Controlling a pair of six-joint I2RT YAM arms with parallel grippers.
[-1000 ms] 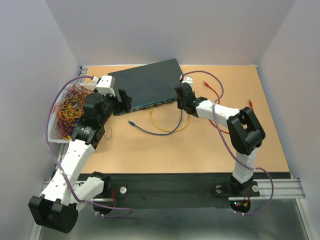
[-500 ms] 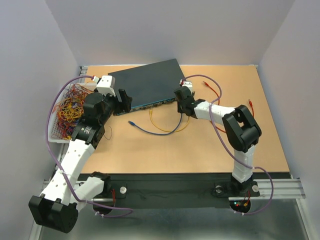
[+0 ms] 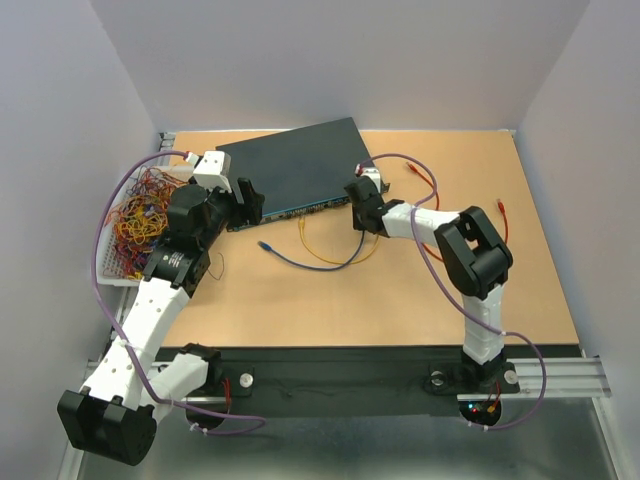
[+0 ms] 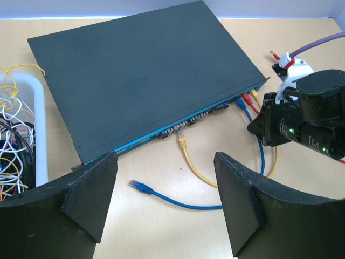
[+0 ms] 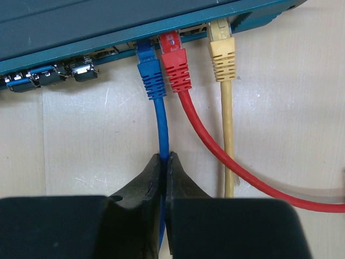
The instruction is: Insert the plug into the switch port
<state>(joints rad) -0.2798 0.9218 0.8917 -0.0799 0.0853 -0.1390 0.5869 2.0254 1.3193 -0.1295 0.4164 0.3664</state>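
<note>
The switch (image 3: pixel 290 165) is a flat dark box at the table's back, its socket row facing the arms. My right gripper (image 5: pixel 166 162) is shut on the blue cable (image 5: pixel 161 129) just behind its plug (image 5: pixel 151 73). The plug's head is at a socket in the switch's front face (image 5: pixel 64 70), beside a red plug (image 5: pixel 175 65) and a yellow plug (image 5: pixel 222 54). In the top view this gripper (image 3: pixel 357 190) is at the switch's right front corner. My left gripper (image 4: pixel 164 199) is open and empty, hovering before the switch's left part (image 4: pixel 140 75).
The blue cable's free plug (image 4: pixel 141 187) lies on the table between my left fingers' span. A loose yellow plug (image 4: pixel 182 141) lies just before the sockets. A white wire basket (image 3: pixel 140 215) of tangled cables stands at the left. Red cables (image 3: pixel 425 180) lie at the right.
My right gripper has moved down toward the table and closed on the blue cable, and its elbow has swung left. The left arm has not moved.
</note>
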